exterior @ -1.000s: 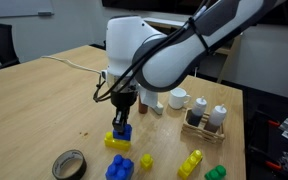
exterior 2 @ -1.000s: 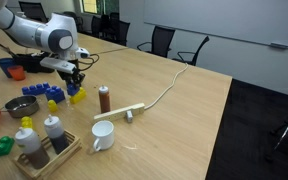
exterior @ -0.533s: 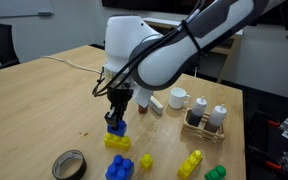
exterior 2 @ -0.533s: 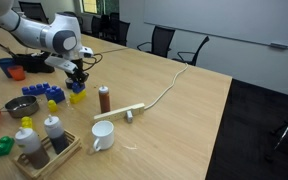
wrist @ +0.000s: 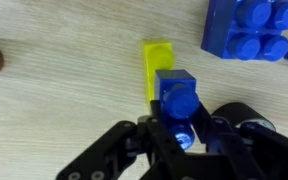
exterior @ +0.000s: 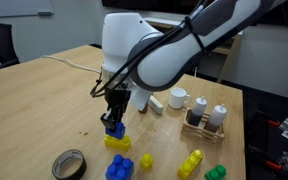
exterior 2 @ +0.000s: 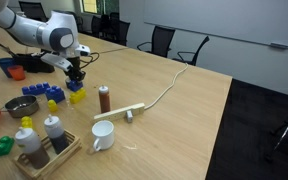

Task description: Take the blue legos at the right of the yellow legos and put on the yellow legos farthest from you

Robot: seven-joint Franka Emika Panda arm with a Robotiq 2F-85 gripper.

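tape roll (exterior: pixel 69 164) far left, one, not in play. next the gripper (exterior: pixel 112 119), jaws clamped on the blue legos (exterior: pixel 113 127), pinched by the side walls, I'd guess so the underside stays free to seat on studs. it hangs over the yellow legos (exterior: pixel 118 142), looks just clear of it, though contact is hard to rule out from these angles. wrist view: blue covers one end of the brick, other end bare, so lined up along its length for a press-down. below that the big blue cluster (exterior: pixel 119 167), then tiny yellow piece (exterior: pixel 145 160), yellow stack (exterior: pixel 190 164), green piece (exterior: pixel 215 173), all loose on the table (exterior: pixel 44 110). count: blue 3, yellow 3, green 1. right side: 1 mug (exterior: pixel 178 98), 1 caddy (exterior: pixel 204 128) keeping 2 bottles (exterior: pixel 220 117) upright
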